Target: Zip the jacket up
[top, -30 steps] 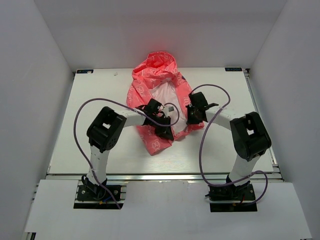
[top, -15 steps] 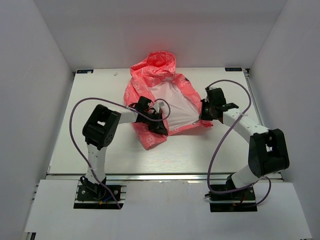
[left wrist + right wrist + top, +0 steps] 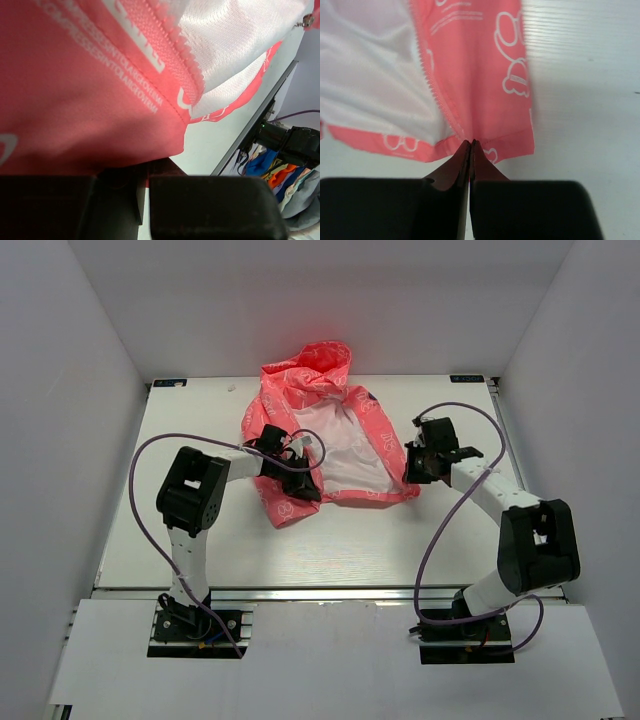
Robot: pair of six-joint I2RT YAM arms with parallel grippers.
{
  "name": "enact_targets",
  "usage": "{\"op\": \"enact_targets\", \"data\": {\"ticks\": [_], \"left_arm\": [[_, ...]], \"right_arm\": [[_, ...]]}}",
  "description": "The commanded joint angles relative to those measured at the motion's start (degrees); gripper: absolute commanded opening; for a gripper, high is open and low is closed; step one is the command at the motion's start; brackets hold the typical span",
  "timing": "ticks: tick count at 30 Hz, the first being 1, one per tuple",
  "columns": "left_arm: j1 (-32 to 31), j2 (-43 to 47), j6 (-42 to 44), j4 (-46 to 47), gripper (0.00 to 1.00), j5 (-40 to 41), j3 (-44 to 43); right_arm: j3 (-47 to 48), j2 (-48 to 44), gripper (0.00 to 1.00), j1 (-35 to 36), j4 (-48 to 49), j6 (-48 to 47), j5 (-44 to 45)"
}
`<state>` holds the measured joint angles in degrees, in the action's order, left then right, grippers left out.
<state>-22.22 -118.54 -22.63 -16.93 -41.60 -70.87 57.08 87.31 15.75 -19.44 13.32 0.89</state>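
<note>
Jacket axis near-far, hood twd far end

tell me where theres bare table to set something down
Widest bare patch: the table strip between the hem of the jacket and the near edge. The far-left corner beside the hood is also free. Crowded: the middle, where the left gripper and right gripper pinch the jacket's front edges.

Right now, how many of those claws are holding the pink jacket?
2. The left gripper pinches the jacket at the front panel on its side; the right gripper pinches the other panel's bottom corner.
</note>
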Motion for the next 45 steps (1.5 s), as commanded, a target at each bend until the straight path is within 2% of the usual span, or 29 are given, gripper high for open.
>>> {"op": "enact_targets", "data": {"ticks": [1, 4, 6, 9, 12, 18, 19, 22, 24, 25, 27, 28, 29, 31, 32, 36, 41, 45], "left_arm": [[1.1, -1.5, 4.7, -3.0, 0.00, 15.0, 2.8], [1.1, -1.0, 4.6, -3.2, 0.00, 15.1, 2.6], [1.1, -0.7, 4.4, -3.4, 0.00, 15.2, 2.5], [1.1, -0.5, 4.2, -3.4, 0.00, 15.3, 2.7], [1.1, 0.8, 4.0, -4.5, 0.00, 16.0, 3.1], [1.1, 6.9, 2.7, -4.3, 0.00, 16.4, 5.6], [1.1, 7.5, 2.6, -4.3, 0.00, 16.3, 6.0], [1.1, 10.2, 2.2, -5.5, 0.00, 16.4, 6.4], [1.0, 12.1, 1.9, -6.1, 0.11, 16.3, 7.3], [1.0, 14.4, 1.7, -6.2, 0.22, 16.1, 7.8], [1.0, 16.8, 1.4, -6.0, 0.39, 16.0, 9.5], [1.0, 18.1, 1.3, -6.0, 0.43, 16.2, 10.0], [1.0, 20.1, 1.3, -6.4, 0.51, 16.6, 10.7], [1.0, 21.6, 1.2, -7.2, 0.58, 17.4, 10.9], [1.0, 22.6, 1.4, -7.9, 0.67, 17.7, 11.2], [1.0, 23.7, 1.5, -8.6, 0.71, 19.5, 12.1], [0.7, 22.2, 2.2, -9.0, 0.71, 18.1, 11.2], [-2.6, 21.5, 2.4, -9.5, 0.73, 19.5, 9.2]], "right_arm": [[1.4, -3.0, 0.00, 0.0, 0.4, -2.2, -12.9], [2.2, -5.4, 0.00, 1.5, -2.1, -3.0, -23.9], [0.9, -7.5, 0.00, 5.2, -2.7, -3.9, -26.8], [-2.5, -6.6, 0.00, 11.6, -3.0, -5.1, -26.2], [-5.7, -3.2, 0.00, 15.6, -1.2, -3.0, -22.1], [-9.0, 1.2, 0.00, 18.6, 9.1, -1.3, -18.5], [-9.3, 1.6, 0.14, 18.7, 9.9, -1.4, -18.5], [-8.9, 3.0, 0.31, 18.7, 9.8, -2.0, -17.7], [-9.0, 2.5, 0.37, 18.8, 8.8, -2.2, -17.2], [-9.4, 1.4, 0.42, 18.8, 8.7, -2.4, -16.9], [-9.8, -0.2, 0.45, 18.8, 7.6, -2.2, -16.0], [-10.1, -1.7, 0.47, 18.9, 7.1, -2.2, -14.8], [-10.1, -2.4, 0.47, 19.0, 5.7, -1.9, -13.9], [-10.1, -3.7, 0.48, 19.0, 4.5, -1.6, -11.6], [-10.2, -4.2, 0.49, 19.0, 4.1, -1.3, -10.9], [-10.1, -4.7, 0.50, 19.2, 2.7, -0.4, -9.0], [-9.3, -3.6, 0.50, 19.8, 2.9, 0.0, -9.1], [-7.3, -2.5, 0.51, 21.2, 2.9, 0.9, -8.7]]}}
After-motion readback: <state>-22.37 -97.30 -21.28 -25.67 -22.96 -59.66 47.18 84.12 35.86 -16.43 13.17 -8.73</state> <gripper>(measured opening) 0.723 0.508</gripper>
